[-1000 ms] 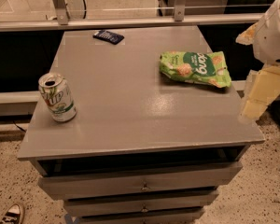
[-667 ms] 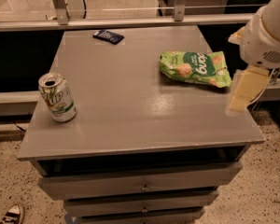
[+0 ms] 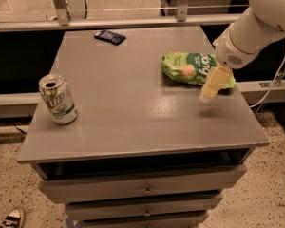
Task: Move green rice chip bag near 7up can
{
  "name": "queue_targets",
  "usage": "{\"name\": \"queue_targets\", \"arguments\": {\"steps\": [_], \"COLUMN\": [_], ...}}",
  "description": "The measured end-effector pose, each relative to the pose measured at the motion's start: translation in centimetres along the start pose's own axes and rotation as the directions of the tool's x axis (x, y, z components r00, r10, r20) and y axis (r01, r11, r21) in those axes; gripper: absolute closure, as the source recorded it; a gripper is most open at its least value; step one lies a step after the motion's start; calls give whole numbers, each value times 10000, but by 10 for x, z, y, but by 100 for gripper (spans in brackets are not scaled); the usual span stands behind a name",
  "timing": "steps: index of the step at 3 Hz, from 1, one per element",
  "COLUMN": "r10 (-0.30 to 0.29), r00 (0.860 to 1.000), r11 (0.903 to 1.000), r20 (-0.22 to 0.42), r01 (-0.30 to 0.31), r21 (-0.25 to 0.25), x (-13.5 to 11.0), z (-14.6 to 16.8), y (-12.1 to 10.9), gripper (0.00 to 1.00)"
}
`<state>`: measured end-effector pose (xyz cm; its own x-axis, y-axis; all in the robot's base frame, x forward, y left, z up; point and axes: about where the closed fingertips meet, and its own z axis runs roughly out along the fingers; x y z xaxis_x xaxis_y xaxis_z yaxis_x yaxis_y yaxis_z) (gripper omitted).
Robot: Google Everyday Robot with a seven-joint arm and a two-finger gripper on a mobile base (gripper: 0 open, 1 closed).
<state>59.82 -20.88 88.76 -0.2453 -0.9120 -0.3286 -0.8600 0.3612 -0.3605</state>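
Note:
The green rice chip bag (image 3: 190, 68) lies flat on the right side of the grey table (image 3: 133, 122), toward the back. The 7up can (image 3: 58, 99) stands upright near the table's left edge, far from the bag. My gripper (image 3: 208, 95) hangs from the white arm (image 3: 256, 23) that comes in from the upper right. It is just above the table at the bag's front right end and covers part of that end. It holds nothing that I can see.
A small dark flat packet (image 3: 110, 36) lies at the table's back, left of centre. Drawers (image 3: 145, 190) sit under the tabletop. A metal rail (image 3: 133, 20) runs behind the table. A shoe (image 3: 9, 218) is on the floor at the bottom left.
My arm has moved left from beyond the table's right edge, and the gripper is now over the table at the bag's right end. The bag and the can have not moved.

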Motion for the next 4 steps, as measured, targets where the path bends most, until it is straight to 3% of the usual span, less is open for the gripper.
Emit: {"name": "queue_targets", "arguments": {"steps": [1,2,4], "r10": [671,1362,1955], "r00": [9964,9870,9719], "r11": [9977,9904,9798], "r20": [509,853,1310], "r01": [-664,-1336,-1877], "r21": [-140,-350,-696], "x": [-6,-13,-22], "z": [41,65,65], "y": [-23,-38,-53], "gripper": [0,16,62]}}
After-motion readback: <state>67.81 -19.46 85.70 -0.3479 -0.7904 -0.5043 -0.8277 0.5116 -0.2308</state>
